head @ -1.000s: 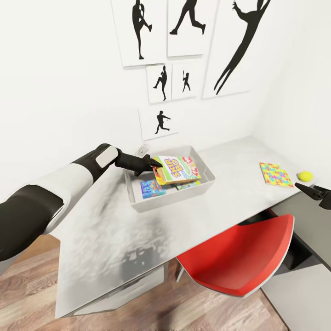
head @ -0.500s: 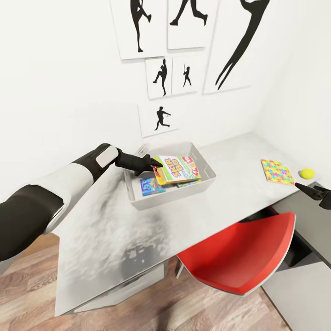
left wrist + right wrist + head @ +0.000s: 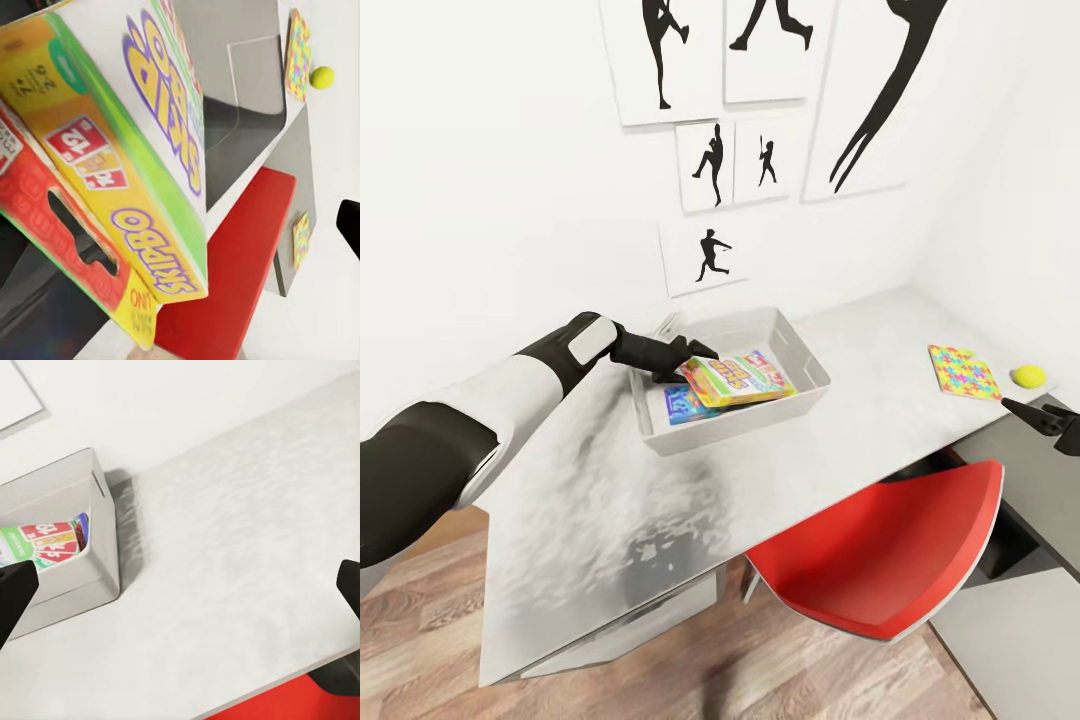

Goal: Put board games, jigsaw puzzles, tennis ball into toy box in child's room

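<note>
My head view is bright and evenly lit, the white wall (image 3: 510, 180) nearly blown out with no glare spots. Soft mottled shading lies across the desk (image 3: 610, 480), darkest under my left arm, and the bin (image 3: 800, 355) casts a faint blurred shadow beside its wall in my right wrist view. The wall prints (image 3: 760, 50) lean outward, stretched toward the edges by the wide lens. In my left wrist view the game box (image 3: 112, 150) sits very close and looks soft and smeared. The renders are slightly fuzzy throughout, without sharp edges.
</note>
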Robot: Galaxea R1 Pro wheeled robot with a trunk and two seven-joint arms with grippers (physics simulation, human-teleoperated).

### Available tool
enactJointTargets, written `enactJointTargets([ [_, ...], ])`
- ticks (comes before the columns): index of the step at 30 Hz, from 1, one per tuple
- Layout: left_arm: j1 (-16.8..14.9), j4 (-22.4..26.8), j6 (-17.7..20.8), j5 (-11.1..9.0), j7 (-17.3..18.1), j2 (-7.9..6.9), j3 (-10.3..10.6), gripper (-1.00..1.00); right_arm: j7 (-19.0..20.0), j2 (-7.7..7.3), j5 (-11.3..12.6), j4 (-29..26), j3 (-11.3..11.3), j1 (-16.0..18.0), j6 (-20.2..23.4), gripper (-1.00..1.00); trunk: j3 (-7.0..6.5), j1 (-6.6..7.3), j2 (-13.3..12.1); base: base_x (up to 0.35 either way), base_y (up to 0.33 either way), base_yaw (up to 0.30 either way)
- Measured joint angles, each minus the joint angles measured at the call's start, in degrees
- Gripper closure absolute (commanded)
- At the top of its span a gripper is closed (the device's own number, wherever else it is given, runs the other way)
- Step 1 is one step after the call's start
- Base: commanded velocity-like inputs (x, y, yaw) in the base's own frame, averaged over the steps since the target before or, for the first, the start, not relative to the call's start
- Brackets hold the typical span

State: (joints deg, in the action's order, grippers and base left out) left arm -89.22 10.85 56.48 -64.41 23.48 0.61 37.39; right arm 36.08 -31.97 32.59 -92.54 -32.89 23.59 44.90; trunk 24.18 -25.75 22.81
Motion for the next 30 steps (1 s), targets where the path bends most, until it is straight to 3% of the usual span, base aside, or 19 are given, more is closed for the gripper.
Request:
enactJointTargets([
  [10, -0.18, 0.03, 0.73, 0.07, -0.05, 0.04, -0.01, -1.00, 0.00, 0.06, 0.00, 0.00, 0.05, -0.01, 0.00, -1.00, 0.00, 0.00, 0.00, 0.000, 0.000, 0.000],
  [13, -0.81, 0.03, 1.97, 0.10, -1.20, -0.03, -0.01, -1.00, 0.00, 0.07, 0.00, 0.00, 0.07, -0.01, 0.00, -1.00, 0.00, 0.00, 0.00, 0.000, 0.000, 0.000],
  [18, -1.58, 0.03, 3.21, -1.05, -6.50, 0.18, -0.18, -1.00, 0.00, 0.08, 0.00, 0.00, 0.08, -0.01, 0.00, -1.00, 0.00, 0.00, 0.00, 0.000, 0.000, 0.000],
  [28, -2.32, -0.06, 3.50, -1.70, -9.43, 0.49, -0.22, -1.00, 0.00, 0.08, 0.00, 0.00, 0.07, -0.01, 0.00, -1.00, 0.00, 0.00, 0.00, 0.000, 0.000, 0.000],
  [30, -3.40, -0.32, 3.50, -1.88, -9.67, 1.13, -0.30, -1.00, 0.00, 0.08, 0.00, 0.00, 0.06, -0.01, 0.00, -1.00, 0.00, 0.00, 0.01, 0.000, 0.000, 0.000],
])
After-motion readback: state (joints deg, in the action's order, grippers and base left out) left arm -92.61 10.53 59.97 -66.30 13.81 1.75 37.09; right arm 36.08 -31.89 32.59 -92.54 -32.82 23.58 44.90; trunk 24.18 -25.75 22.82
